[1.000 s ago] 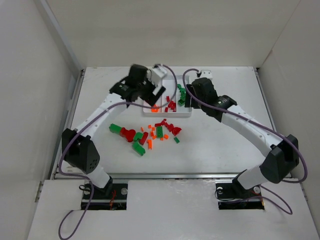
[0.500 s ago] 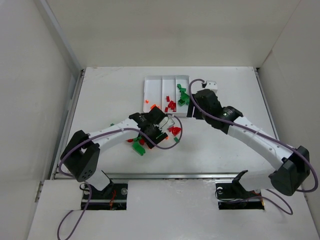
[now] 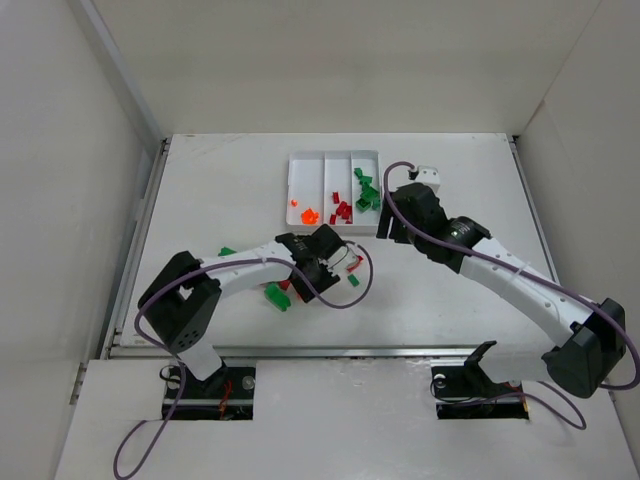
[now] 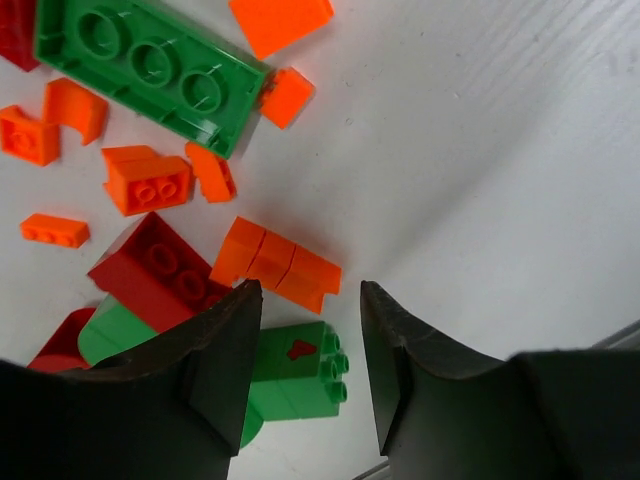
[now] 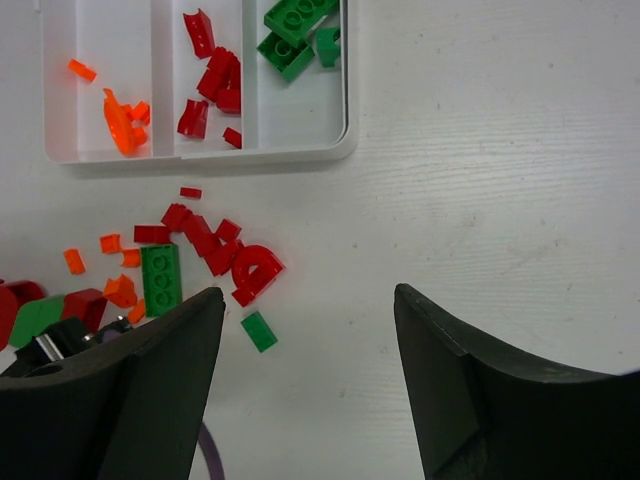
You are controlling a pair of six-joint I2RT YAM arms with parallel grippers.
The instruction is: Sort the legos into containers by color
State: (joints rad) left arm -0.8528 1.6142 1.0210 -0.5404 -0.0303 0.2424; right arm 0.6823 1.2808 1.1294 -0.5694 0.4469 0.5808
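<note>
- Bricks first: the small red, green and orange plastic legos (image 5: 205,245) lie mostly in a loose pile on the white table (image 3: 430,300), just near of the white square three-compartment plastic tray (image 5: 346,110). In the tray we see orange left, red middle, green right.
- A second ago the left gripper (image 4: 305,335) hung over the tray's left compartment; now it is low over the pile.
- Its fingers (image 4: 225,350) stand partly apart, over a small orange brick (image 4: 300,375). A sliver of table shows beside one finger, so we see no firm grip.
- The right gripper (image 5: 308,300) has drawn back from the green compartment to the tray's near-right corner, wide open and empty.
</note>
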